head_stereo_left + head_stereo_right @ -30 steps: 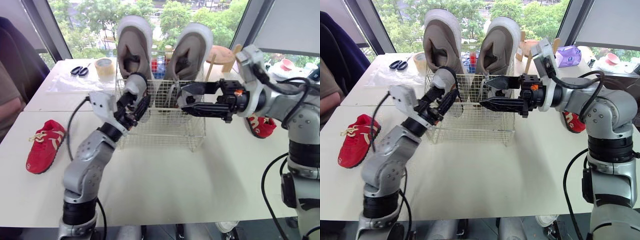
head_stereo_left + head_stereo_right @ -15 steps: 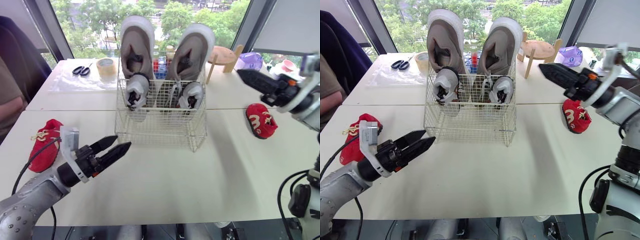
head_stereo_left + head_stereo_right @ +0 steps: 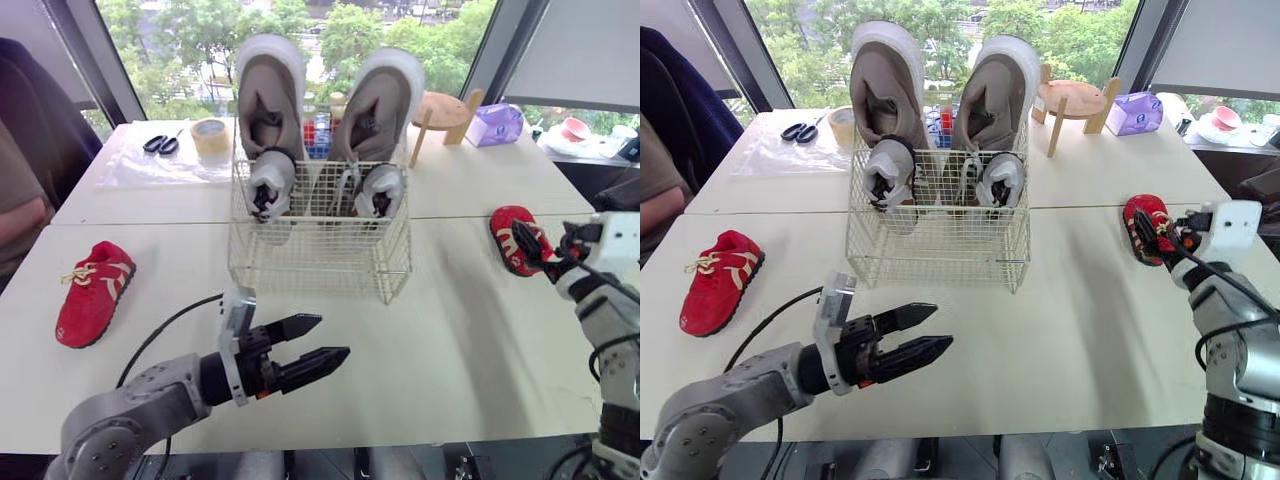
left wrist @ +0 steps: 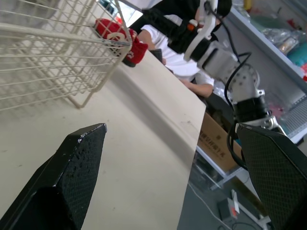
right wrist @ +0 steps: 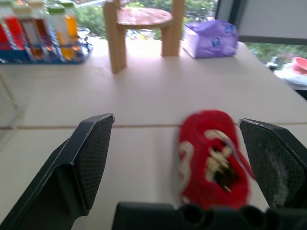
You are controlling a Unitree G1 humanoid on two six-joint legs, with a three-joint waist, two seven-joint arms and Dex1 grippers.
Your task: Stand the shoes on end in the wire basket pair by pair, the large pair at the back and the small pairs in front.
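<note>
My right gripper is spread wide and empty, its two fingers framing the right-hand red shoe, which lies on its sole near the table's right edge. My left gripper is open too, holding nothing, and hovers low over bare tabletop in front of the wire basket.

Inside the basket, the large grey pair stands on end along the back. A small grey pair stands in front of it, one shoe before each big one.

The other red shoe sits flat on the left of the table, well apart from my left gripper.

By my reading, the job has reached the last pair, the red one, and the right side is the nearer to a pick. Next I would ease the right fingers down around the shoe and close on its sides, firmly enough to tip it upright. The left arm must first swing out to its own shoe. Room at the basket's front looks tight, so both need a careful entry.
</note>
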